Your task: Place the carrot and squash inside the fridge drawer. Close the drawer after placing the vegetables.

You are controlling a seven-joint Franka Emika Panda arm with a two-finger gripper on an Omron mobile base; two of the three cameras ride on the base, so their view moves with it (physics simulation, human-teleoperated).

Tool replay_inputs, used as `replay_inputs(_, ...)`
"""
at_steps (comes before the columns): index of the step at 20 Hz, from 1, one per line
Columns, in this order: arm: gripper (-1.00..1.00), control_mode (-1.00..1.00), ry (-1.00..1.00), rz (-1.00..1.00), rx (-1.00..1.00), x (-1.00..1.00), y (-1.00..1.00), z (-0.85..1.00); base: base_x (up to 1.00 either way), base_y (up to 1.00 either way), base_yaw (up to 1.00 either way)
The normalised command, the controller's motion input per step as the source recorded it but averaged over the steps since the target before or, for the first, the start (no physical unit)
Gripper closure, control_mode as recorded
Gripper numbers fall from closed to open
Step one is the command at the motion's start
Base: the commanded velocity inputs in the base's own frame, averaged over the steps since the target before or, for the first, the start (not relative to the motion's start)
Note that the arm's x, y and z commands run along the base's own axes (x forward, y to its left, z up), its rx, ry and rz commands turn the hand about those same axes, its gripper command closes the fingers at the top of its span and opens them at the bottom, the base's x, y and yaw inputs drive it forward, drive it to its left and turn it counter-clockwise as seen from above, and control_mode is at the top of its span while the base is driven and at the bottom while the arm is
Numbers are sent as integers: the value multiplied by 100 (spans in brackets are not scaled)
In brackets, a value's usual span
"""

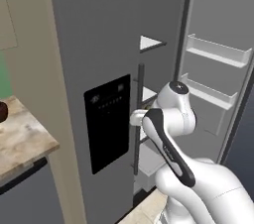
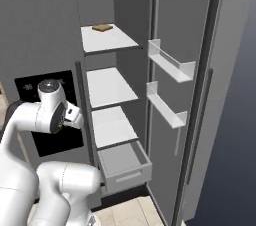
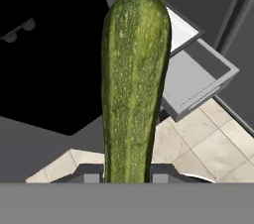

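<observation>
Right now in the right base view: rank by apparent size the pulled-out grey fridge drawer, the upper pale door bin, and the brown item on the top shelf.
1. Light-grey box-shaped fridge drawer, pulled out
2. Upper pale door bin, nearly as large, so that ranking is unsure
3. Small flat brown item on the top white shelf, clearly smallest, though farther from the camera

White rounded arm (image 1: 198,178) with dark joint bands.

Left base view looks from behind the arm's left, close on the fridge's (image 1: 99,44) shut door, glimpsing the open compartment past its edge. Right base view faces straight into that compartment, fridge drawer (image 2: 124,166) pulled out low. Hand view looks down along the squash (image 3: 134,84), very near, sharing that drawer (image 3: 196,77) beyond
</observation>
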Motion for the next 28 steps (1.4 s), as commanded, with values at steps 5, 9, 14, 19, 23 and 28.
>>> replay_inputs(5,100,100,0,0,0,0,0,0,32,-12,-6)
replay_inputs(9,100,100,0,0,0,0,0,0,46,-48,-1)
replay_inputs(14,100,100,0,0,0,0,0,0,49,-40,-1)
replay_inputs(19,100,-100,1,0,0,11,0,-12,7,2,0)
replay_inputs(23,100,-100,16,0,4,90,-1,-71,0,0,0)
replay_inputs(28,100,-100,31,0,0,95,-3,-99,0,0,0)
